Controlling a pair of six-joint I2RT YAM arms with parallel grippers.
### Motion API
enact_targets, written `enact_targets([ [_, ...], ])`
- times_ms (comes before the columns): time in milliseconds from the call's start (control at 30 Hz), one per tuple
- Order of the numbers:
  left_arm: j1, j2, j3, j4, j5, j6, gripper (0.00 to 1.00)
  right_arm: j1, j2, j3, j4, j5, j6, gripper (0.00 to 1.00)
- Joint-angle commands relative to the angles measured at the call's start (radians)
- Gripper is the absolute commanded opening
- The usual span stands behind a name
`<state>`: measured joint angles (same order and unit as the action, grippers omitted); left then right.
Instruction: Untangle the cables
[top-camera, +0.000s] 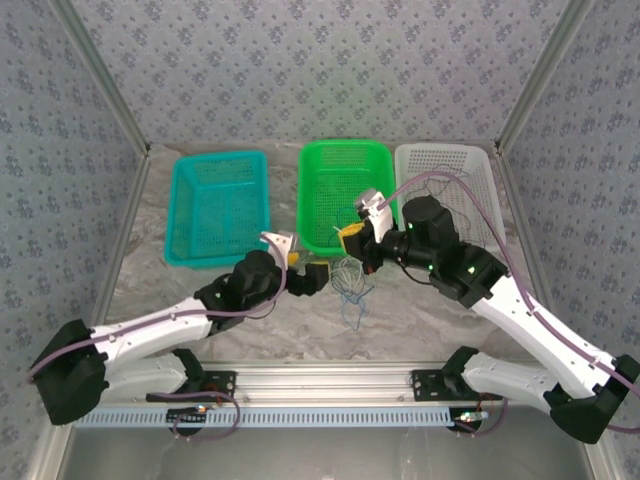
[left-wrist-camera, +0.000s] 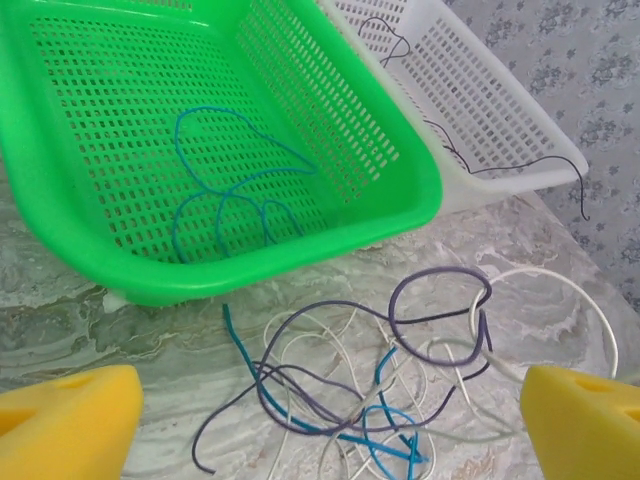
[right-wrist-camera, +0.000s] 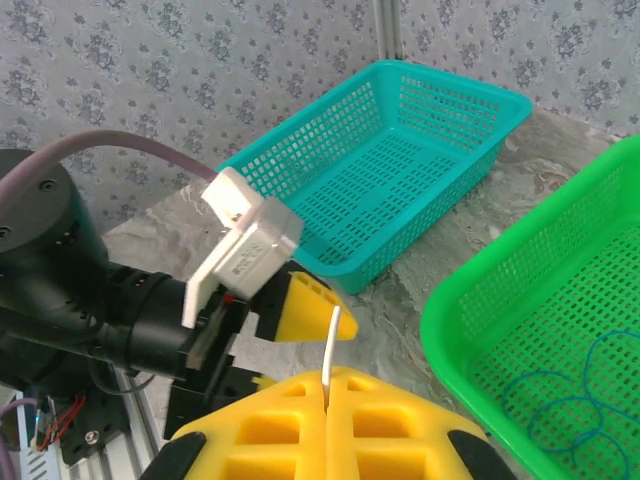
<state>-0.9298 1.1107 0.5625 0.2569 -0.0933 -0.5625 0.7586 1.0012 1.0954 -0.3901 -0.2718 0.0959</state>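
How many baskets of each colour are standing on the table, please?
teal basket: 1
green basket: 1
white basket: 1
Total: 3 baskets

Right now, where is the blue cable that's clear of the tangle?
In the left wrist view the blue cable lies on the floor of the green basket, just behind the tangle on the table.

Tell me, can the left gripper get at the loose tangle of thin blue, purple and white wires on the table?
Probably yes: the open left gripper faces the tangle of thin wires, nothing between; the right gripper only pinches one white wire.
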Motion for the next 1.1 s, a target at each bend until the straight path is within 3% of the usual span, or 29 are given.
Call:
enact_targets([
  [0,0.0,0.053,0.087,-0.01,0.01,-0.014,0.96,-0.005,-0.029,-0.01,0.037,-0.045,0.024,0.0],
  [100,0.02,0.094,0.104,-0.017,0.018,-0.068,0.93,-0.005,-0.05,-0.028,0.051,-0.055,0.02,0.0],
  [233,0.083,0.126,0.094,0.041,0.127,-0.163,0.86,-0.008,-0.075,-0.044,0.048,-0.043,0.015,0.0],
  [433,0.085,0.158,0.118,0.05,0.201,-0.147,0.74,-0.012,-0.09,-0.06,0.069,-0.04,0.018,0.0],
  [933,0.075,0.243,0.142,0.148,0.331,-0.162,0.71,-0.019,-0.094,-0.072,0.062,-0.017,0.011,0.0],
  [1000,0.073,0.24,0.14,0.148,0.335,-0.153,0.66,-0.021,-0.097,-0.079,0.068,-0.017,0.017,0.0],
  [1067,0.072,0.242,0.137,0.15,0.337,-0.149,0.55,-0.023,-0.098,-0.079,0.074,-0.02,0.021,0.0],
])
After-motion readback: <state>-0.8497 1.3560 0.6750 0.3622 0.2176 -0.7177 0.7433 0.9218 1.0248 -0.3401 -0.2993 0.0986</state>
